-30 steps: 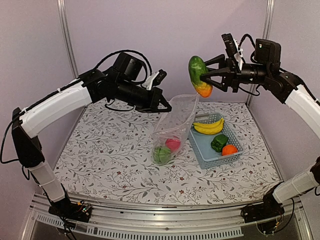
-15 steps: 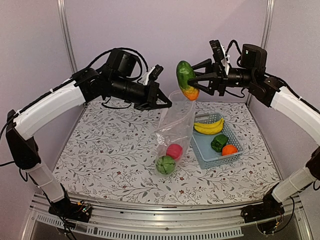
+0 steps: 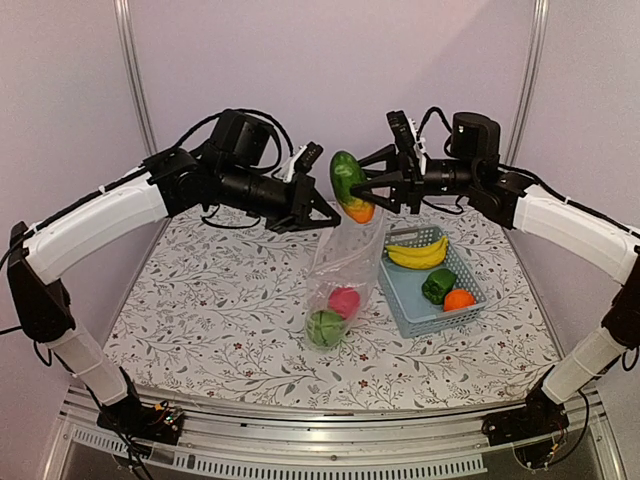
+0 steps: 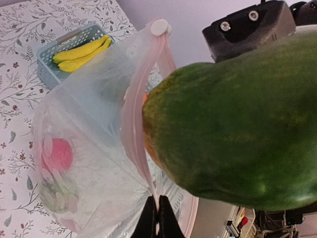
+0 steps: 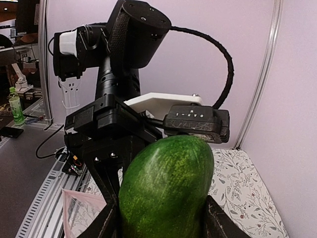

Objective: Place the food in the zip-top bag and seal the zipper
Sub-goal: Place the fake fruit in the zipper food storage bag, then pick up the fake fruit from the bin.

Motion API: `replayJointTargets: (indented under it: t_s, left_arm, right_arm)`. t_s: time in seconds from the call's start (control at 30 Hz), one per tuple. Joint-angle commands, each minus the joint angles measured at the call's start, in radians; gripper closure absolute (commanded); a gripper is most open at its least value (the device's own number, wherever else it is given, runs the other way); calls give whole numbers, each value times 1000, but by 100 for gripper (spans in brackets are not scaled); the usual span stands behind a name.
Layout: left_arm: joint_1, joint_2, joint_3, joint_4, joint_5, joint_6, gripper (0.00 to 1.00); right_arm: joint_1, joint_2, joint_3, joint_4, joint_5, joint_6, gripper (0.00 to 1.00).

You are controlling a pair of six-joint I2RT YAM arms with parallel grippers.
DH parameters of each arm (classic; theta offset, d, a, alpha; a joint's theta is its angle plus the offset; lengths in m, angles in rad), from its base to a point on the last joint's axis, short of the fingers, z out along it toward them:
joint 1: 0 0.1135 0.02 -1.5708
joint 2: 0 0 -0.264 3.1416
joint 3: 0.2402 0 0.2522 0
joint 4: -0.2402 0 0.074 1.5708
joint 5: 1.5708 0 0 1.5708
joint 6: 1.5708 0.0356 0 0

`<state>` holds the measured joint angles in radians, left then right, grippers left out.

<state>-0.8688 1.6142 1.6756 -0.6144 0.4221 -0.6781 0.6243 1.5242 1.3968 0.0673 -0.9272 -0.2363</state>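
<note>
My left gripper [image 3: 322, 214] is shut on the pale zipper strip [image 4: 134, 124] of the clear zip-top bag [image 3: 345, 262] and holds it up off the table, mouth open. The bag holds a pink-red fruit [image 3: 345, 301] and a round green ball [image 3: 325, 328]. My right gripper [image 3: 365, 190] is shut on the green-orange mango [image 3: 349, 185] and holds it right above the bag's mouth; the mango fills the left wrist view [image 4: 237, 129] and the right wrist view [image 5: 166, 193]. Yellow bananas [image 3: 417, 254], a green pepper [image 3: 437, 285] and an orange [image 3: 459, 299] lie in the basket.
The light-blue plastic basket [image 3: 412, 312] stands just right of the bag on the flower-patterned table [image 3: 220, 300]. The two wrists are close together above the bag. Metal posts [image 3: 135, 80] stand at the back corners.
My right gripper has carried the mango left and down, from above the basket to just over the bag's mouth. The left gripper has kept its hold of the bag and shifted slightly.
</note>
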Motion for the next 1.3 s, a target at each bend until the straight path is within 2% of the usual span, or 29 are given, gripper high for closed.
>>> replayJointTargets:
  t_s: [0.0, 0.37, 0.53, 0.8, 0.93, 1.1, 1.27]
  left_arm:
    - [-12, -29, -17, 32, -1, -1, 100]
    - [9, -60, -76, 26, -55, 17, 100]
    - [16, -65, -94, 33, -65, 31, 100]
    - [95, -82, -100, -22, -111, 112, 100]
    - [149, -113, -125, -39, -194, 161, 100]
    - [161, -78, -119, -34, -120, 242, 100]
    - [162, -22, -60, -57, -112, 324, 100]
  right_arm:
    - [23, 19, -31, 16, 42, -37, 52]
    - [23, -75, -117, 11, 56, -58, 21]
    - [23, -111, -81, -62, 47, -58, 20]
    - [2, -221, -14, -381, 90, -188, 20]
    - [-88, -296, -63, -440, 118, -169, 19]
    - [-216, -365, -141, -494, 147, -132, 17]
    - [-302, -423, -257, -523, 207, -130, 17]
